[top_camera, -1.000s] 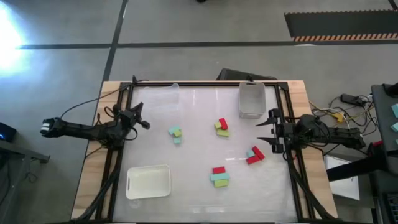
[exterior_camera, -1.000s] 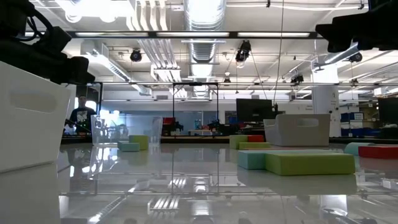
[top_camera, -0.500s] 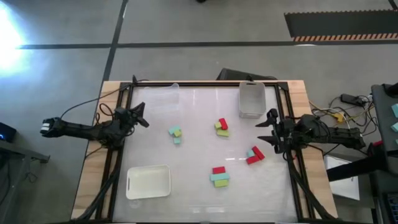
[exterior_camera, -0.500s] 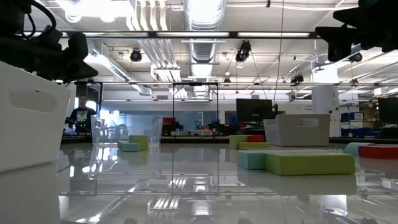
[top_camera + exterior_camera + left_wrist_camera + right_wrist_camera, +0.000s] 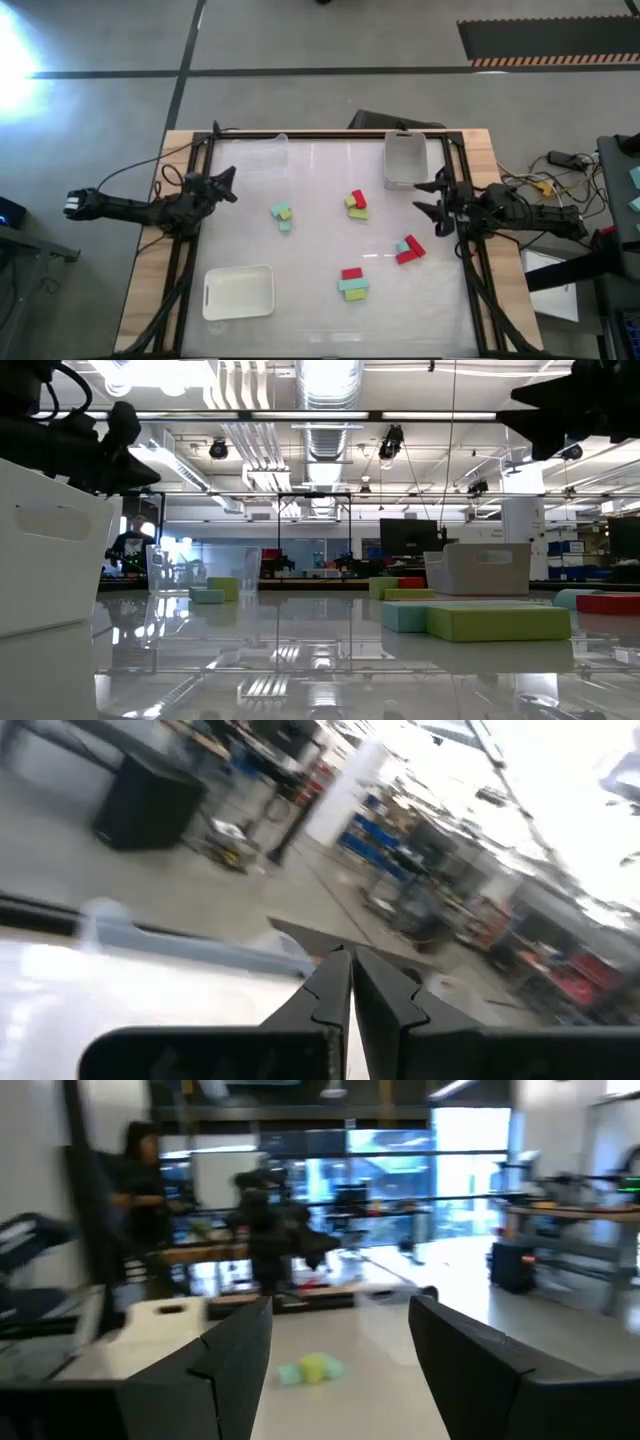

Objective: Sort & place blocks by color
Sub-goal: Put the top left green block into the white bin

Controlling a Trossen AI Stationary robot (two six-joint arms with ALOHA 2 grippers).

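The blocks lie in several small clusters on the white table top: teal and yellow-green (image 5: pixel 282 213), red and yellow-green (image 5: pixel 357 203), red and teal (image 5: pixel 409 248), and red, teal and yellow-green (image 5: pixel 352 283). The low view shows the nearest cluster (image 5: pixel 480 621). My left gripper (image 5: pixel 228 178) hangs shut at the table's left edge, left of the teal and yellow-green cluster; its fingers meet in the left wrist view (image 5: pixel 346 965). My right gripper (image 5: pixel 432 201) is open at the right edge, above the table, its fingers (image 5: pixel 340 1308) pointing toward that same cluster (image 5: pixel 312 1370).
A white tray (image 5: pixel 238 291) sits near the front left. A grey bin (image 5: pixel 404 160) stands at the far right, and a clear tray (image 5: pixel 262 152) at the far left. Black frame rails run along both table sides. A person (image 5: pixel 140 1180) stands in the room beyond.
My left gripper has moved a little to the right and risen, staying shut. My right gripper has also shifted slightly toward the far edge. The blocks have not moved.
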